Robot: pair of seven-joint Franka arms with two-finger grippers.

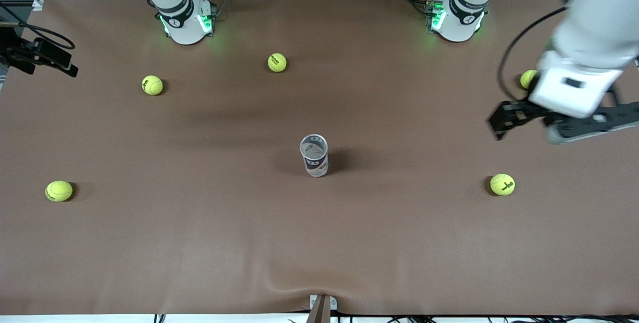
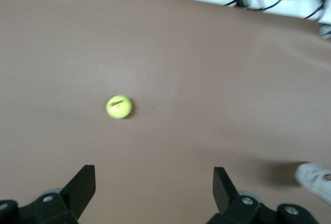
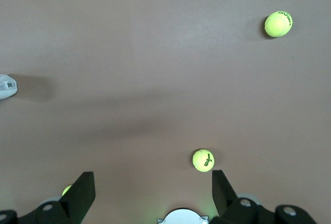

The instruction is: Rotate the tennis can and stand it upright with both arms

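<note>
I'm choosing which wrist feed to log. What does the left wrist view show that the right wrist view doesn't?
Only the left wrist view shows the open left gripper over one yellow-green tennis ball. Only the right wrist view shows the open right gripper, two clear tennis balls and a sliver of a third. Both share the brown table and an edge glimpse of the upright clear-plastic tennis can.

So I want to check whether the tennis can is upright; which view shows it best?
The front view: the whole tennis can stands upright mid-table, open rim up, clear of both arms. The left wrist view catches only an edge sliver; the right wrist view likewise shows just its end.
</note>
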